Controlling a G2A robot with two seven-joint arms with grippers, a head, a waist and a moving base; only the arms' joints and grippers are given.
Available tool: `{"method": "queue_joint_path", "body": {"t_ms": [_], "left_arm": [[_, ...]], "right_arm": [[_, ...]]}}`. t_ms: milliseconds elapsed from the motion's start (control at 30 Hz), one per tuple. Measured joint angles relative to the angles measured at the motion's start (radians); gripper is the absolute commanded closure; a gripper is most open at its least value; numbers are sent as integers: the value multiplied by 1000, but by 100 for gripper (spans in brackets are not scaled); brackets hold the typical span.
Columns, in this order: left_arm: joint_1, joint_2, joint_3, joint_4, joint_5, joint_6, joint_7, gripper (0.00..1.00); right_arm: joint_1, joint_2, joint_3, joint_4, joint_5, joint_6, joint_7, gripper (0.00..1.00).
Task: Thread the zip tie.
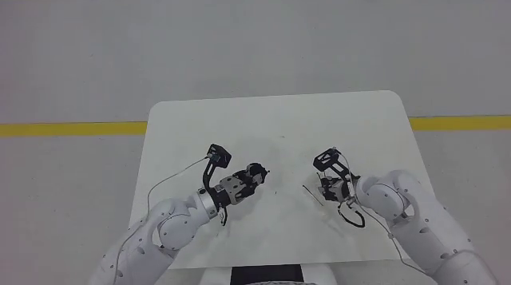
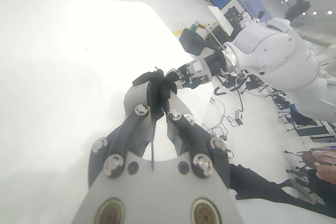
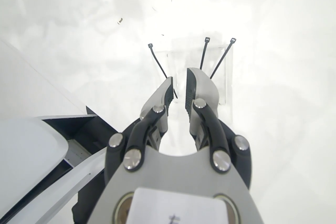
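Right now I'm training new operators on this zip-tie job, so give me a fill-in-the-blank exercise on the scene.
The left hand is ___ on a black zip tie.
The right hand is ___.
___ loose zip ties lie close to the right hand.
Missing words: shut, open, three.

I count one zip tie in my left hand, three zip ties by my right hand, one clear holder, one table.
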Motion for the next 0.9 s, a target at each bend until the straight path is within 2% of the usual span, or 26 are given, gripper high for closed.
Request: {"method": "queue_joint_path", "body": {"t_ms": [67,167,233,400,500,633,900], "left_arm": [[0,0,0,0,0,0,0,100],[0,0,0,0,0,0,0,100],[0,0,0,0,0,0,0,100],[0,0,0,0,0,0,0,100],[0,0,0,0,0,0,0,100],[0,0,0,0,0,0,0,100],[0,0,0,0,0,0,0,100]], "right_arm": [[7,-2,-7,7,-4,7,0,85],[17,-4,-16,18,-12,16,1,71],[25,-5,-23,26,-18,23,3,69],[41,-9,-39,41,-30,35,5,73],[47,-11,-46,53,-30,38,2,81],[52,-13,-50,64,-26,35,-3,85],[48,-13,-47,69,-29,37,-2,86]]}}
